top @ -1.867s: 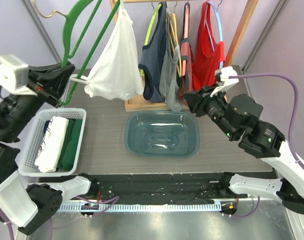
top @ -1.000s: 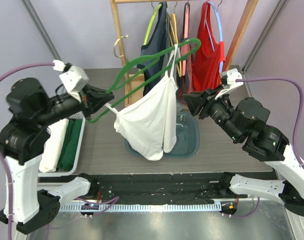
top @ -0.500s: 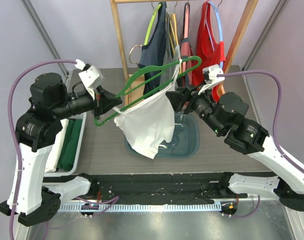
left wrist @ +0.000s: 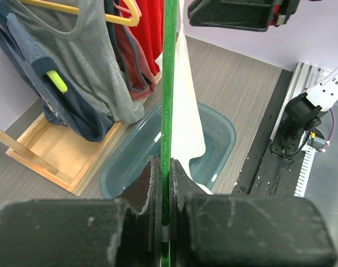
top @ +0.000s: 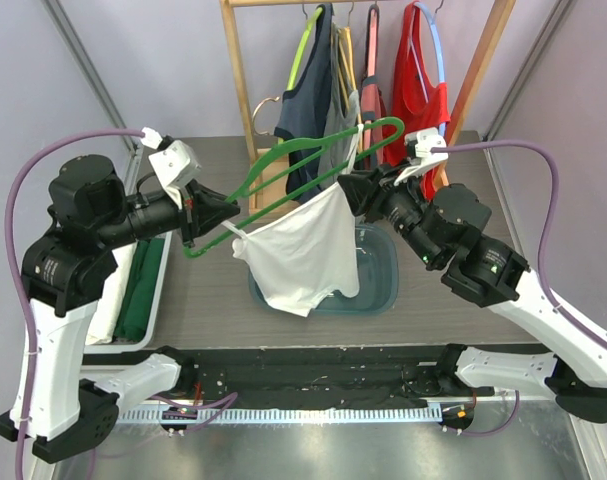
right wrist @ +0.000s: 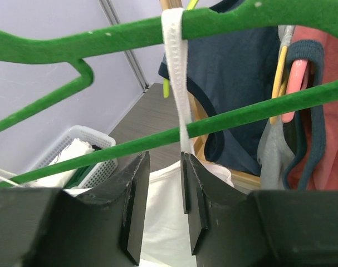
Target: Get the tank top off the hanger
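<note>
Right gripper (top: 355,190): has come in toward the far end of the hanger (left wrist: 169,83) since half a second ago; jaws a narrow way apart, nothing pinched between them.
Tank top (top: 303,255): has stayed in about the same place during that move; white, hangs from the hanger by its straps, bunched low, hem over the tub (top: 383,262).
Hanger: green, held slantwise in the air above the table (top: 208,290), low end on the left, high end by the right gripper.
Left gripper (left wrist: 165,175): clamped tight on the hanger's bar near its low end.
Strap (right wrist: 177,72): looped over the upper bar, runs down past the lower bar to the inner edge of one of the right fingers (right wrist: 194,211); touching or not cannot be told.
Tub: blue-green, see-through, sits on the table under the tank top.
Basket (top: 158,300): white, at the table's left side, folded clothes inside, partly hidden.
Rack (top: 238,85): wooden, stands at the back, carries navy, grey and red tops.
</note>
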